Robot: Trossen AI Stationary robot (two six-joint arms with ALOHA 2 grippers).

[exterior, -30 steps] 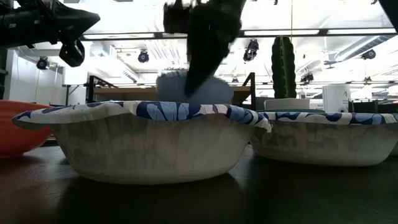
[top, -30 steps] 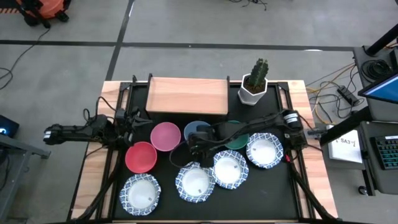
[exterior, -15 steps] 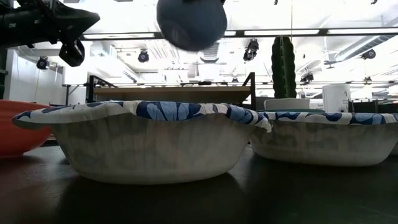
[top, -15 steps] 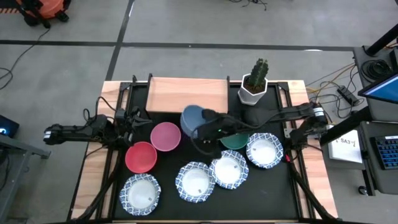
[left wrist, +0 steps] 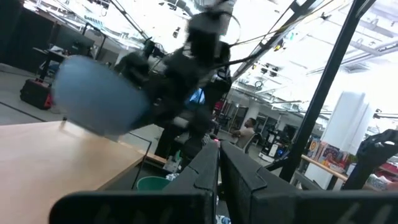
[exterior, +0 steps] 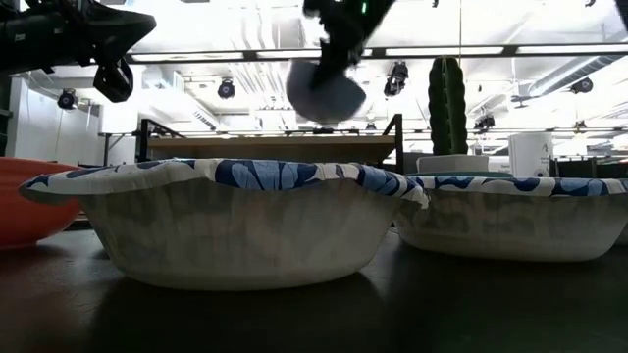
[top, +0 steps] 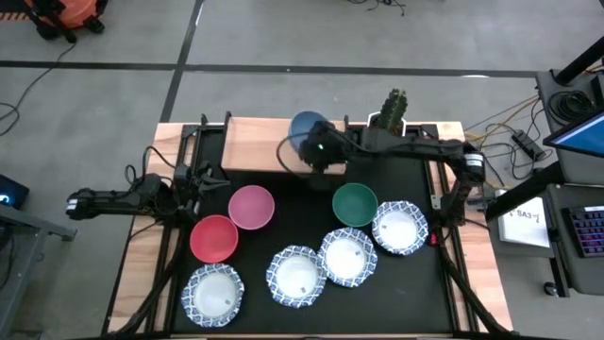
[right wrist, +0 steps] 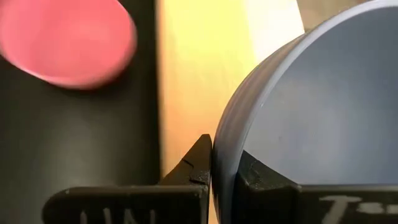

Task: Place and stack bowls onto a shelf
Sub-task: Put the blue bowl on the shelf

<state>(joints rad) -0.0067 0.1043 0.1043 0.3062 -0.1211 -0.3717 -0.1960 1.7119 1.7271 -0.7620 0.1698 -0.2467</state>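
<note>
Nearest your right pincer (right wrist: 211,180), its two fingers are clenched on the rim of the blue bowl (top: 307,130) — one finger inside the wall, one outside, as the right wrist view shows. You are holding that bowl in the air, over the right end of the wooden shelf (top: 255,144); from table height it hangs clear above the shelf top, not resting on anything.

So the step in hand is the carry-and-place of the first bowl, and the shelf top looks bare. The next move, as I judge it, calls for lowering until the base sits flat on the wood, then letting go; keep the bowl level, since a rim grip could let it swing.

A little out from the pincer, toward the front of the table, sit the green bowl (top: 355,204) and the pink bowl (top: 251,207); beyond them the red bowl (top: 214,237) and four white patterned bowls (top: 347,256). The cactus pot (top: 390,111) stands just beside your arm — mind it.

Farthest off, your left pincer (top: 204,179) waits shut and empty at the table's left edge.
</note>
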